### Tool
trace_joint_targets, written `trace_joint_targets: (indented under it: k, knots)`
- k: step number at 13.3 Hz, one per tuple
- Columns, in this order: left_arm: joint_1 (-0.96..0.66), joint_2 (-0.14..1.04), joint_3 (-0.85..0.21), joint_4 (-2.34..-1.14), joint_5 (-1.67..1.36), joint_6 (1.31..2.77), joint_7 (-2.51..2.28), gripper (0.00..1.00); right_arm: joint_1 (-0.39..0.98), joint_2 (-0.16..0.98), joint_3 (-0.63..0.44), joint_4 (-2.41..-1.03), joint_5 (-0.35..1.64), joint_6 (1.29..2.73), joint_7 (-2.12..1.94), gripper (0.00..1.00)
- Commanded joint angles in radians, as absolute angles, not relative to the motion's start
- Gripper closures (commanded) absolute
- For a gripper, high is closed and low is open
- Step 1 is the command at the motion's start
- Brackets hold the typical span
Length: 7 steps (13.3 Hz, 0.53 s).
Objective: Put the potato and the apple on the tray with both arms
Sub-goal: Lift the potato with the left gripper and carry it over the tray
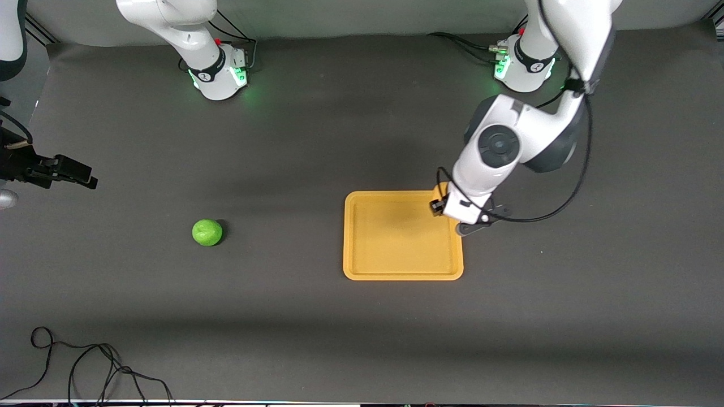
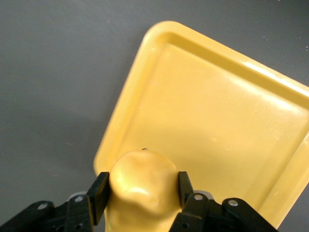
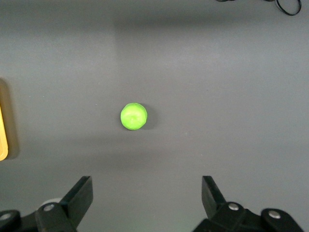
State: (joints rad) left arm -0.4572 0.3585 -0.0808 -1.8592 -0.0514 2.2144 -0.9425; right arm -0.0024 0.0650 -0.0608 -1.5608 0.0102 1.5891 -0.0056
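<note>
Left wrist view alone shows potato pinched over tray.

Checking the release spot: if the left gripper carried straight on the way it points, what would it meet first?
Probably the tray. The left gripper, shut on the potato, points down over the tray's corner nearest the left arm's base, so the potato would likely touch just inside the rim there, though depth is unclear.

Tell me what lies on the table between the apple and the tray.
Nothing: in the front view only bare dark tabletop runs from the apple to the tray. The right wrist view shows the same.
</note>
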Motion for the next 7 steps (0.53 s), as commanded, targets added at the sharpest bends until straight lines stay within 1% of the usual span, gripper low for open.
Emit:
trace_joint_targets:
  k: [1, 7]
  knots:
    - [-0.491, 0.439, -0.064, -1.824, -0.034, 2.285, -1.006, 0.64, 0.005, 0.055, -0.067, -1.578, 0.017, 1.595, -0.048, 0.00]
    - [-0.511, 0.537, -0.061, -1.827, -0.031, 2.430, -1.022, 0.64, 0.005, 0.060, -0.067, -1.580, 0.018, 1.595, -0.046, 0.00]
